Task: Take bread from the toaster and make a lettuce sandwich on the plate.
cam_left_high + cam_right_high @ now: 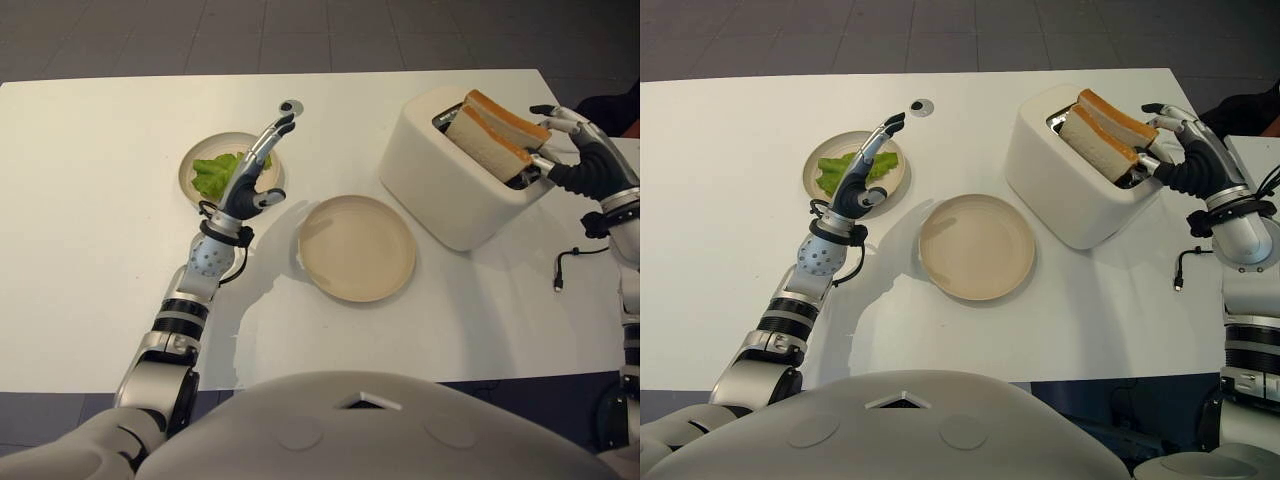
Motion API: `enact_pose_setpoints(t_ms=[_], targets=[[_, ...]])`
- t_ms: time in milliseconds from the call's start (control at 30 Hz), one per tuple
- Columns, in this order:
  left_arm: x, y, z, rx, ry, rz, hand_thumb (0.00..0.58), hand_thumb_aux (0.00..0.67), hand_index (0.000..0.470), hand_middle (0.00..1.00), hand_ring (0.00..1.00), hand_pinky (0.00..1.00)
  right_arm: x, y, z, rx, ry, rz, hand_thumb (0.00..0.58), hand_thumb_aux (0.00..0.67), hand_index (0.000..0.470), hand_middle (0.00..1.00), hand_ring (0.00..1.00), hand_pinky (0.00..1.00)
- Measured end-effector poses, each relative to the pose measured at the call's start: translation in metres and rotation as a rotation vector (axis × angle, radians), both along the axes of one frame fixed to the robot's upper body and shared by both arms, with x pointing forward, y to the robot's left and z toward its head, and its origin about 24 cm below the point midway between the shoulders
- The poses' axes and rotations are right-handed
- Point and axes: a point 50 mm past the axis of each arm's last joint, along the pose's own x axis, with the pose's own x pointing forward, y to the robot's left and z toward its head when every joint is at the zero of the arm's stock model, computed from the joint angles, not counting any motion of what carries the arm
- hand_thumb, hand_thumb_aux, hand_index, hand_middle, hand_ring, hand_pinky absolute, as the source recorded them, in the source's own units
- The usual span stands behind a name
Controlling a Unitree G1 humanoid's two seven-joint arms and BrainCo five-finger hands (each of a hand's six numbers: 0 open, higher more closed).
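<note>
I log the round beige empty plate (357, 248) nearest, mid-table. My left hand (248, 185), fingers straight and holding nothing, hovers over the green lettuce leaf (213, 173) in its small beige dish (192, 158). Farther right, two white, brown-crusted bread slices (495, 135) stand tilted in the cream toaster (445, 190). Their long axis runs toward my right hand (585, 160), which is closing on their right end.

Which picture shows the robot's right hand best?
The right eye view: the right hand, at the bread in the toaster, sits well inside the picture with its wrist and forearm. The left eye view shows it too, but close to the edge.
</note>
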Motion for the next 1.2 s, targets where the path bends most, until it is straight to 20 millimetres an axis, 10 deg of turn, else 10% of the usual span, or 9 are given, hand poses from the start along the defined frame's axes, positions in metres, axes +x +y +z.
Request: enact_pose_setpoints(t_ms=[167,733,800,867,1200], targets=[[0.008,0.010,-0.007,0.047,0.052,0.096,0.000,0.000,0.000,0.00,0.00,0.00,-0.001,0.005,0.026,0.109,-0.177,0.035,0.580,0.670,0.470,0.96,0.96,0.96],[0.029,0.077,-0.053,0.814,0.237,0.545,0.000,0.000,0.000,0.00,0.00,0.00,-0.016,0.065,0.068,0.432,-0.392,0.447,0.580,0.670,0.470,1.00,1.00,1.00],[0.028,0.080,-0.057,0.888,0.245,0.565,0.294,0.200,0.140,0.00,0.00,0.00,-0.014,0.078,0.050,0.436,-0.268,0.504,0.580,0.670,0.470,1.00,1.00,1.00],[0.029,0.080,-0.057,0.919,0.240,0.581,0.445,0.347,0.243,0.00,0.00,0.00,-0.008,0.100,0.013,0.368,-0.068,0.536,0.580,0.670,0.470,1.00,1.00,1.00],[0.033,0.077,-0.055,0.927,0.208,0.576,0.548,0.512,0.359,0.00,0.00,0.00,0.012,0.150,-0.092,-0.082,0.280,0.521,0.580,0.670,0.470,1.00,1.00,1.00]])
